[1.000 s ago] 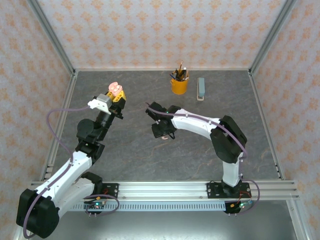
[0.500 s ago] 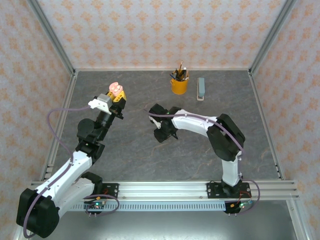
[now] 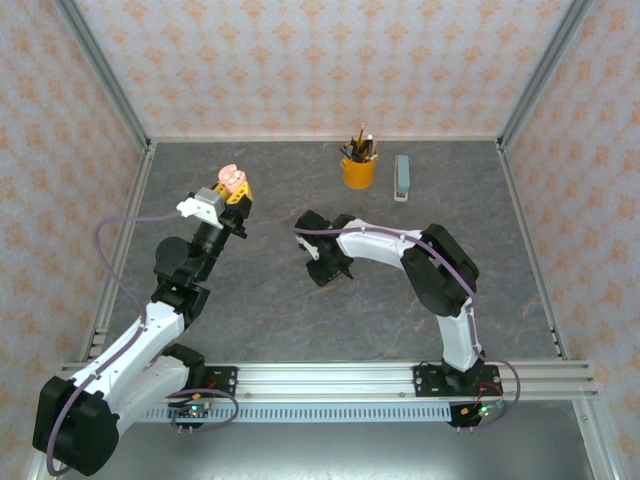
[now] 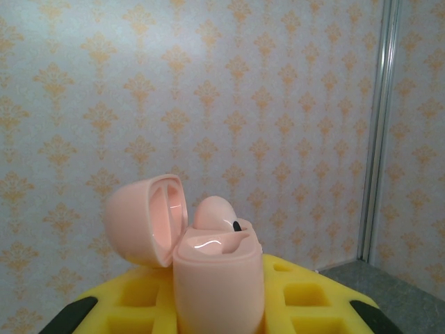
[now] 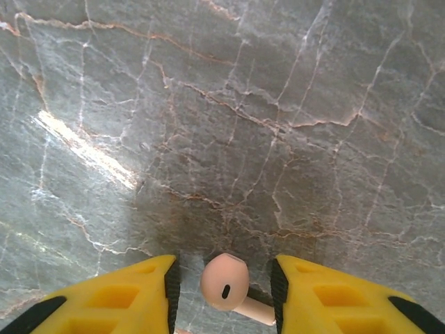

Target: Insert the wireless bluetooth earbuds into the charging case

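Note:
A pale pink charging case (image 4: 217, 287) stands upright between the yellow fingers (image 4: 314, 296) of my left gripper (image 3: 232, 190), which is shut on it and holds it above the table at the left. Its lid (image 4: 147, 219) is swung open to the left, and one pink earbud (image 4: 217, 212) sits in the case. Another pale pink earbud (image 5: 224, 281) lies on the grey marble table (image 5: 229, 125), stem pointing right. My right gripper (image 5: 222, 287) is low over it, open, a finger (image 5: 139, 298) on each side with a small gap to the earbud.
A yellow cup of pencils (image 3: 358, 168) and a grey-green block (image 3: 402, 177) stand at the back of the table. Patterned walls and metal posts (image 3: 100, 70) enclose the table on three sides.
My right arm has come down a little and its jaws have narrowed round the earbud on the table. The left arm and the case have not moved.

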`<state>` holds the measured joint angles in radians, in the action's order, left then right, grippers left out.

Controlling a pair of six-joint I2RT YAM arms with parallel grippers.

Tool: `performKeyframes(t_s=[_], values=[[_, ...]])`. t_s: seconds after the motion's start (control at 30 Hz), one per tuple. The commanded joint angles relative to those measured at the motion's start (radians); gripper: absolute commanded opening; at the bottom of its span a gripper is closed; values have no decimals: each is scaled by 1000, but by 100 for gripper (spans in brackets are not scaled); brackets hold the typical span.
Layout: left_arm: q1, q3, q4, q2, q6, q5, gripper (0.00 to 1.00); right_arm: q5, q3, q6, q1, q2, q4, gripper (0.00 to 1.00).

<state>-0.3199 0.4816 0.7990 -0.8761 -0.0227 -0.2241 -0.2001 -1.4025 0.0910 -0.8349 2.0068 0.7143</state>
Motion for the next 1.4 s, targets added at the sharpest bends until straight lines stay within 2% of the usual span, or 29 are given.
performKeyframes(t_s=[0.0,0.17,0.37,0.53,1.0,1.37], values=[[7,22,16,-4,0,-3,0,21,-13,8,5,30,17,38],[7,20,18,-6,4,-6,0,39,-13,7,5,38,27,32],[7,20,17,-7,6,-7,0,59,-5,-9,5,36,27,20],[7,20,13,-9,7,-11,0,60,12,-43,8,2,-7,15],[7,9,-3,-24,10,-59,0,-9,121,-201,82,-259,-197,13],[8,-2,-14,-46,21,-110,0,-42,140,-260,120,-461,-294,13]])
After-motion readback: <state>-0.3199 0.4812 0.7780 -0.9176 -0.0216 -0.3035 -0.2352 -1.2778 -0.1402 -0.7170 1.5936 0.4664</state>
